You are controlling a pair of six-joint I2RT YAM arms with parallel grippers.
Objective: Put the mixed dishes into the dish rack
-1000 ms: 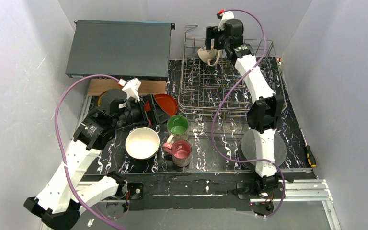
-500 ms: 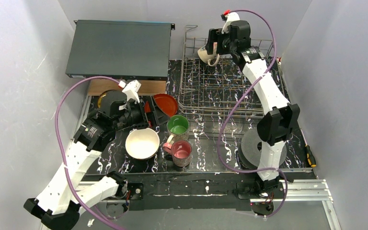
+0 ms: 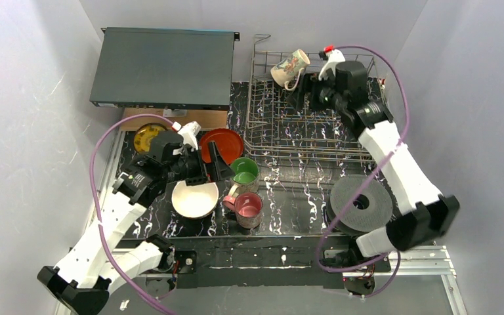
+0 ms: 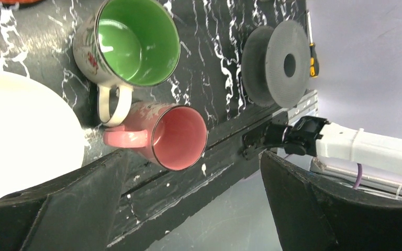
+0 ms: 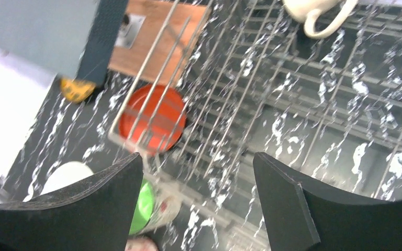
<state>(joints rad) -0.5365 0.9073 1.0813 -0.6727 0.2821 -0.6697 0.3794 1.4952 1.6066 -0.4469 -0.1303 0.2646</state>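
So compared to a second ago, the right gripper (image 3: 300, 98) has let go of the floral cream mug (image 3: 289, 67) and backed off toward the right. The mug now sits tilted in the far-left corner of the dish rack (image 3: 302, 134), top middle of the overhead frame, with nothing touching it. That arm has swung out right too, so the grey ribbed disc (image 3: 361, 203) at lower right is fully uncovered. The left gripper (image 3: 209, 169) has slid right, and the small yellow dish (image 3: 147, 136) that was hidden under the arm now shows at middle left. Its jaws are spread wide and empty, hanging between the red-orange plate (image 3: 224, 142) and the green-inside mug (image 3: 244, 170), just above the bowl (image 3: 194, 197). The left wrist cam gets what the overhead can't: the green mug's handle points down right next to the pink mug (image 3: 248, 207) handle, and a screwdriver (image 4: 312, 52) lies beside the disc. The right wrist cam confirms its jaws are apart with only rack wire between them. It catches just the floral mug's bottom and handle at its top edge.
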